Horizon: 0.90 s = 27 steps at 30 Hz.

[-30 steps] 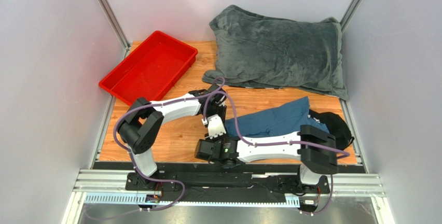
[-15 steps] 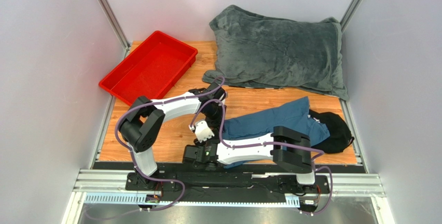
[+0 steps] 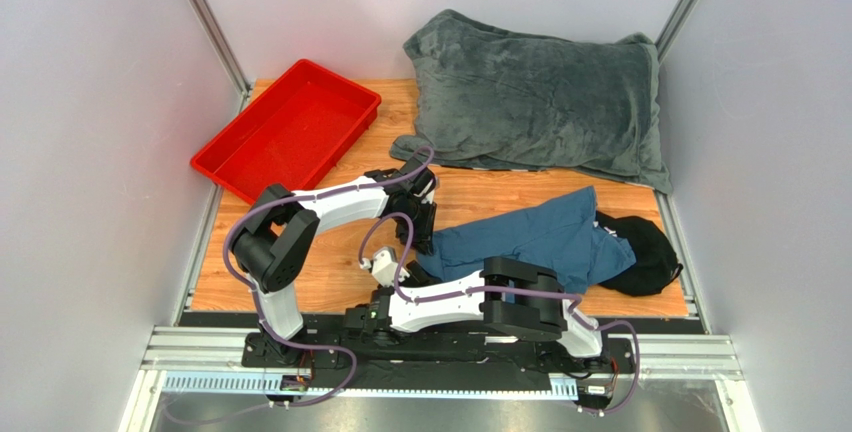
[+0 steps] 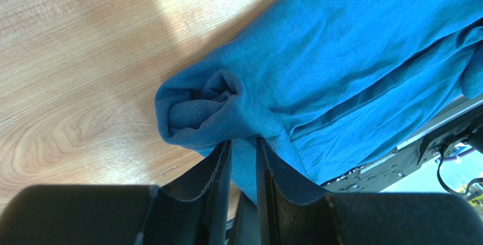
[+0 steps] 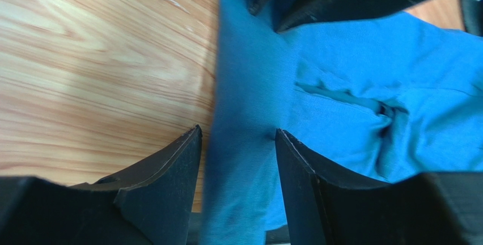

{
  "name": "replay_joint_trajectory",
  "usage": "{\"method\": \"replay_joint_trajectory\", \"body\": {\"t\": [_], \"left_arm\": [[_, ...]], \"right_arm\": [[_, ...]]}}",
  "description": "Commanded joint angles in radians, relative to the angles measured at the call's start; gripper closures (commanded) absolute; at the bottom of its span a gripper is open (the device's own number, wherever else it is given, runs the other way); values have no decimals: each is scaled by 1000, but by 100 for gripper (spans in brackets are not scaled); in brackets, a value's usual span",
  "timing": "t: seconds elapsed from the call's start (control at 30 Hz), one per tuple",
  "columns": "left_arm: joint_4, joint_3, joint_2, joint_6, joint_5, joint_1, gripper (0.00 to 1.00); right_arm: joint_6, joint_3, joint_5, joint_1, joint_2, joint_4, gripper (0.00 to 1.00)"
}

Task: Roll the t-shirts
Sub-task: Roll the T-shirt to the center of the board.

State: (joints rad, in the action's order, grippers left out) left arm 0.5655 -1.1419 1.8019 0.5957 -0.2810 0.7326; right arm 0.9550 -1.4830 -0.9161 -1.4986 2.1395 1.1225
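While part-rolled, t-shirt point(image 4: 351, 58) within left end effector point(image 4: 242, 144)

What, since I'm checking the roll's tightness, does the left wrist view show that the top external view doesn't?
Only the left wrist view: the left gripper pinching a fold of the teal t-shirt, right beside the shirt's end, which is curled into a small tight bunch. Only the top external view: the red tray, the grey blanket, a black garment at the shirt's other end, and both arms. Both: the t-shirt lying on the wooden table.
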Motion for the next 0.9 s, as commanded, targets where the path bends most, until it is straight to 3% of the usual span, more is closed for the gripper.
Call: {"method": "replay_joint_trajectory", "body": {"t": [0.0,0.27,0.33,0.5,0.67,0.87], "left_arm": [[14,-28,11,-19,26,14,69],[19,-38,10,-14,20,14,69],[20,-38,4,-14,22,13,69],[14,-36,-10,-13,9,-1,67],[10,-44,-36,-13,-12,-22,63],[4,-62,-102,-5,-52,-73,52]], "right_arm": [[62,-14,-10,1,42,100,44],[33,67,46,5,2,-45,55],[34,110,65,9,-35,-102,61],[24,210,104,26,-153,-228,66],[11,377,167,46,-302,-458,69],[22,603,290,103,-499,-723,69]]}}
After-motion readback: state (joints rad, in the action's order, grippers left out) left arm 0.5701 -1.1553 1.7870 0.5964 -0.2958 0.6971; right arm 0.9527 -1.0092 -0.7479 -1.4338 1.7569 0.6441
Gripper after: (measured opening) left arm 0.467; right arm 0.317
